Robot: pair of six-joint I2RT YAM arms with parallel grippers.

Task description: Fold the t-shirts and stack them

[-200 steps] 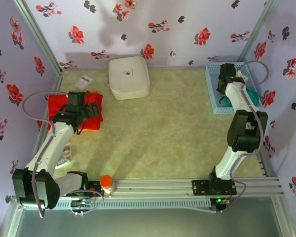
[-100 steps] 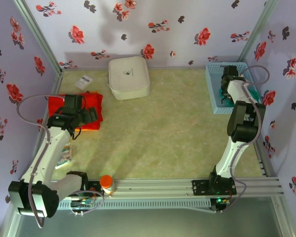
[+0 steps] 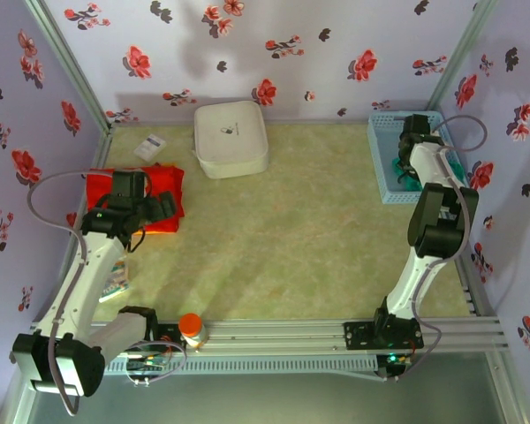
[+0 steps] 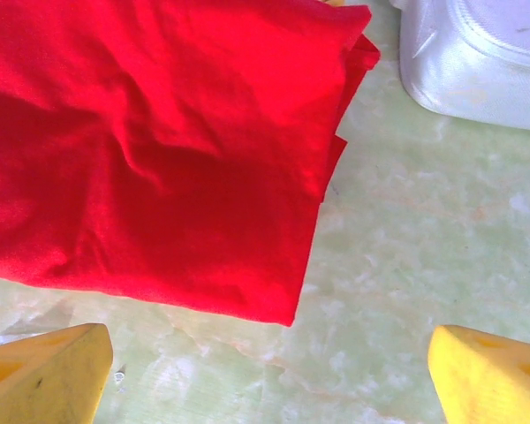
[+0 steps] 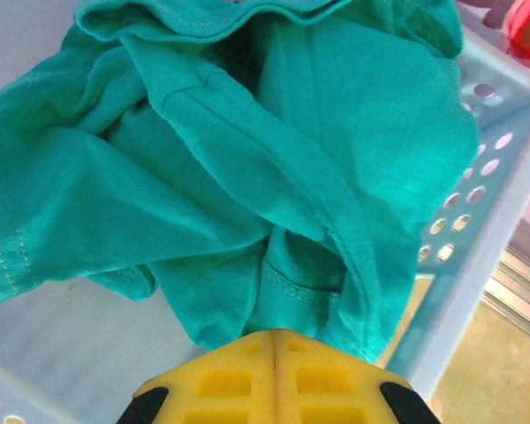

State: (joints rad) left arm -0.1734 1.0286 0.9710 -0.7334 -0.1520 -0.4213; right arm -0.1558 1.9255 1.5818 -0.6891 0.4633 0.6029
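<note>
The red t-shirt (image 3: 100, 190) lies folded at the table's left edge, and in the left wrist view its near corner (image 4: 159, 150) rests flat on the green mat. My left gripper (image 3: 131, 187) hovers over the red t-shirt, open, its yellow fingers (image 4: 44, 375) wide apart with only mat between them (image 4: 269, 375). The teal-green t-shirt (image 5: 247, 159) is bunched up inside the light-blue basket (image 5: 486, 203). My right gripper (image 5: 276, 353) is shut on nothing just above this cloth, reaching down into the basket (image 3: 380, 163) at the back right (image 3: 408, 141).
A white rounded box (image 3: 230, 137) (image 4: 477, 62) sits at the back centre, its corner close to the red shirt. A small card (image 3: 150, 146) lies behind the red shirt. A booklet (image 3: 117, 281) and an orange-capped bottle (image 3: 192, 329) are near the left arm's base.
My right gripper has closed from wide open just above the teal cloth in the basket. The left gripper drew back slightly toward the near left, still open.
</note>
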